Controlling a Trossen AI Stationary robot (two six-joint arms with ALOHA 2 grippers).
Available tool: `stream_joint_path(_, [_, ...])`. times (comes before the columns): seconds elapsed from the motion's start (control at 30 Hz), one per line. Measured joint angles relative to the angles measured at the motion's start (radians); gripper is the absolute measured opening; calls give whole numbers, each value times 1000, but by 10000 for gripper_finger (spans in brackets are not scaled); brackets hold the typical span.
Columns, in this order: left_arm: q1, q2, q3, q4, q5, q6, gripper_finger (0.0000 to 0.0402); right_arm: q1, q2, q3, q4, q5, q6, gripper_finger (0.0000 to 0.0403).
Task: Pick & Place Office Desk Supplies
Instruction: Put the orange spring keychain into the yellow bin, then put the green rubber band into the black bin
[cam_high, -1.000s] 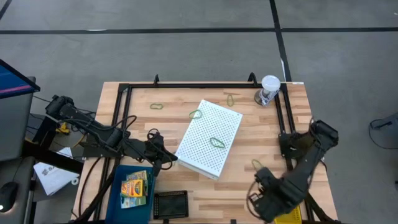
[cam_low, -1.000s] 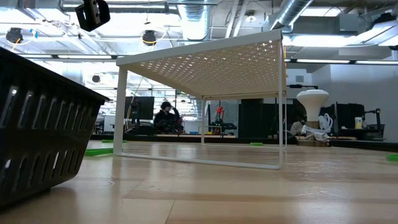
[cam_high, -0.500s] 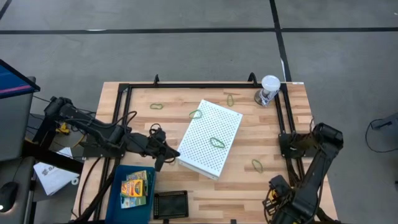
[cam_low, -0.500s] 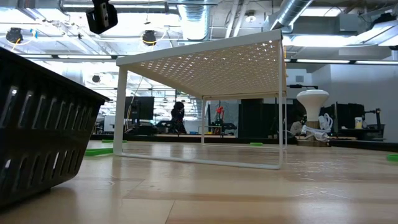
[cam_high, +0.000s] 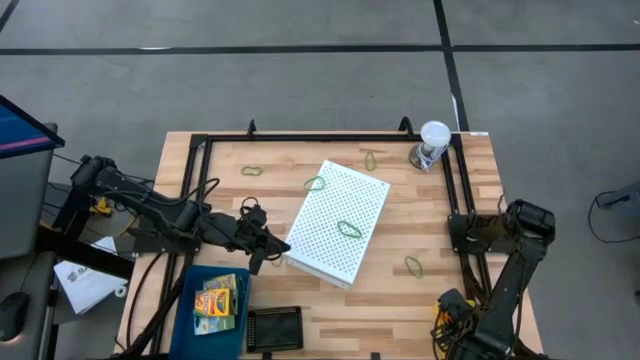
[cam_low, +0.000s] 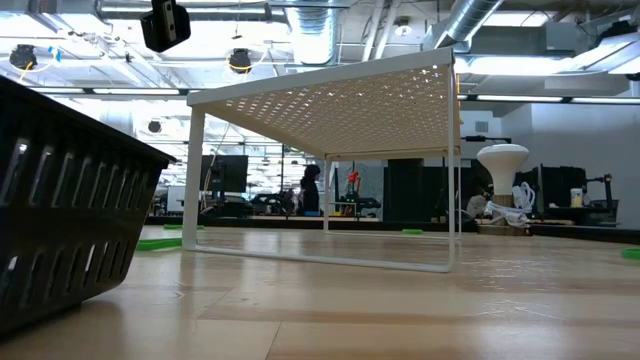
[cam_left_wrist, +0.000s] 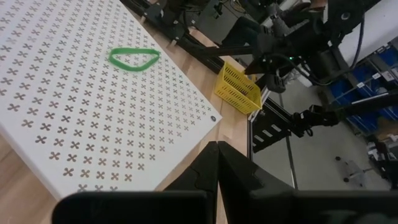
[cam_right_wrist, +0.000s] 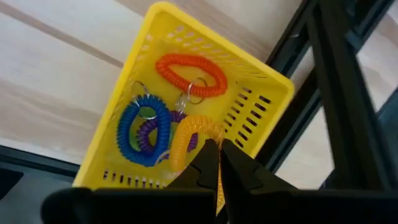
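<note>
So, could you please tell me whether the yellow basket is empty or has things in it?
It has things in it: the yellow basket holds coiled loops, an orange one, a blue one and a purple one.

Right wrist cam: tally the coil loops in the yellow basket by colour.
orange coil: 1
blue coil: 1
purple coil: 1
yellow coil: 0
Total in the yellow basket: 3
</note>
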Motion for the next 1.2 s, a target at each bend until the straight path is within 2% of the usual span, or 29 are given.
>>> stream_joint_path(0.63, [32,0,0,-1,1,-2,0,22,0,-17,-24,-18,0,7])
stream_joint_path(1.0, [53,0,0,-1,43,5,0,15,-17,-16,-25,18,-6,127])
stream_joint_path(1.1, [53,0,0,-1,43,6,0,3,-46,-16,-25,59,-7,153])
stream_joint_path(1.2, [53,0,0,-2,43,6,0,-23,-85,-16,-28,146,-8,165])
